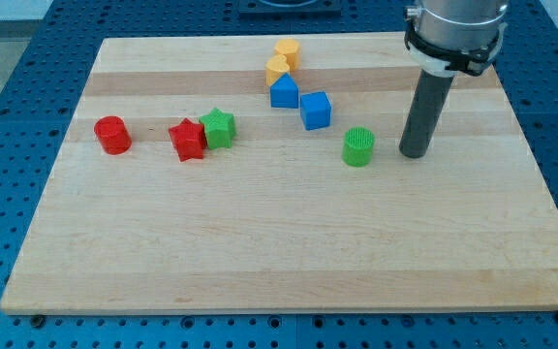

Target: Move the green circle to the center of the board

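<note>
You are looking at a pale wooden board (289,252) resting on a blue perforated table (8,116), and the handiest landmark on it is the green circle (358,146), a short ribbed cylinder standing upright a little to the view's right of the board's middle and slightly above it. Your arm has no jaws to open or close and grips nothing; it ends in a straight dark rod, and my tip (414,153) sits on the board just to the view's right of the green circle, near it but with a narrow strip of bare wood between the two, so they are apart. Up and to the view's left of the green circle you will find the blue cube (316,110), and beyond that, further up-left, a blue block with a peaked top (284,92). Directly above that blue pair, toward the view's top, two yellow blocks sit touching each other: one yellow block (278,68) lower and another yellow block (288,52) just above it; their exact shapes are hard to make out. Well to the view's left of the green circle, the green star (219,128) presses against the red star (188,140), and further left again stands the red cylinder (112,134), apart from both stars.
</note>
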